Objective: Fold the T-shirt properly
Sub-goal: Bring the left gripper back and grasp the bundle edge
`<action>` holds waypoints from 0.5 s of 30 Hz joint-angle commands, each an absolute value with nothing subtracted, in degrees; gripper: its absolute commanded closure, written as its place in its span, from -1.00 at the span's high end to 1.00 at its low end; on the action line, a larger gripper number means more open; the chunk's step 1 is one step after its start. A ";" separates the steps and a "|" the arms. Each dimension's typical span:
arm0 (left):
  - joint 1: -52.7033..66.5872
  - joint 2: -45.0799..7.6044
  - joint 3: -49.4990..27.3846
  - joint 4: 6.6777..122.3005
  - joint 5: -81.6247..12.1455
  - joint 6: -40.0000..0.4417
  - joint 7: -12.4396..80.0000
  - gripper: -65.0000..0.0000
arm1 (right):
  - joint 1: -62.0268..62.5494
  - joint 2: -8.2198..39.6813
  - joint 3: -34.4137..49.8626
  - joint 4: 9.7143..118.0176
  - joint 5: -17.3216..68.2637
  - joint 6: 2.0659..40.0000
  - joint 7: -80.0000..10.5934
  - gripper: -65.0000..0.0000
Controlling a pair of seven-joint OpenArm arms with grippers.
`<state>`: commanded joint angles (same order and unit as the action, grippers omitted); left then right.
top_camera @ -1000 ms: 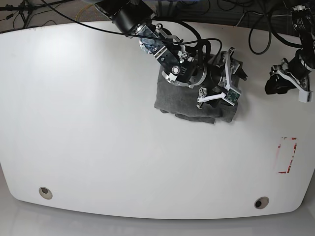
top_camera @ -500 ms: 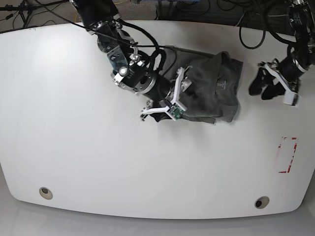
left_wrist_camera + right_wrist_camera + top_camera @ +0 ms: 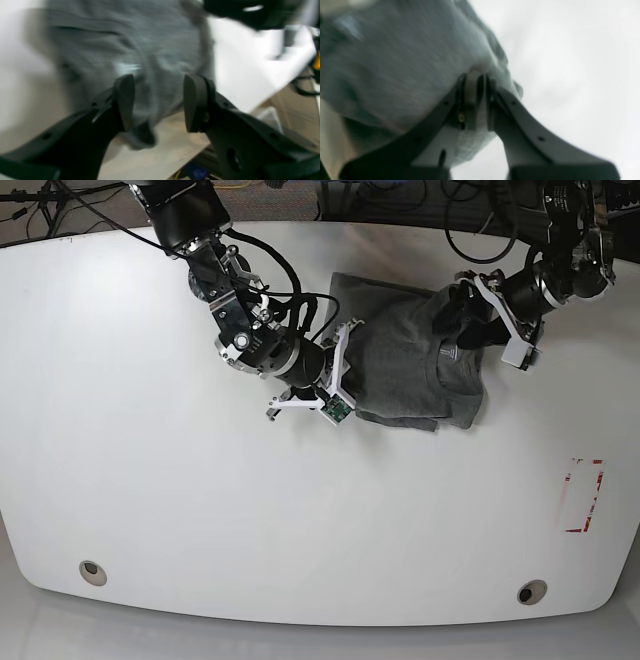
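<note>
The dark grey T-shirt (image 3: 410, 370) lies bunched and partly folded at the back middle of the white table (image 3: 200, 510). My right gripper (image 3: 345, 375) is at the shirt's left edge. In the right wrist view this gripper (image 3: 476, 82) is shut, pinching the T-shirt (image 3: 395, 62), though the picture is blurred. My left gripper (image 3: 462, 320) hovers over the shirt's upper right part. The left wrist view shows it (image 3: 158, 100) open, with the blurred grey T-shirt (image 3: 125, 45) below and nothing between the fingers (image 3: 123, 100).
A red tape rectangle (image 3: 583, 495) marks the table's right side. Two round holes (image 3: 92, 571) (image 3: 531, 592) sit near the front edge. Cables (image 3: 480, 220) run behind the table's back edge.
The right arm has swung left from above the shirt to its left edge, and the shirt still lies in about the same place. The left arm has come in from the right onto the shirt.
</note>
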<state>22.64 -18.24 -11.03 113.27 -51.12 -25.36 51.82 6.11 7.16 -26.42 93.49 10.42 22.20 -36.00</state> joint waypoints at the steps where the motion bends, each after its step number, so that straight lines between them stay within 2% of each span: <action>1: 22.64 -17.80 -10.51 113.27 -50.33 -25.36 51.82 -0.10 | 6.20 7.16 -26.33 92.26 10.42 22.20 -34.95 -0.83; 9: 22.37 -15.78 -4.88 111.52 -39.34 -25.36 51.82 -0.10 | 8.22 9.27 -26.33 81.89 10.33 22.20 -28.18 -0.83; 15: 19.74 -16.92 -3.12 111.43 -34.24 -25.36 51.82 -0.10 | 7.69 11.65 -26.33 80.57 10.42 22.20 -26.33 -0.84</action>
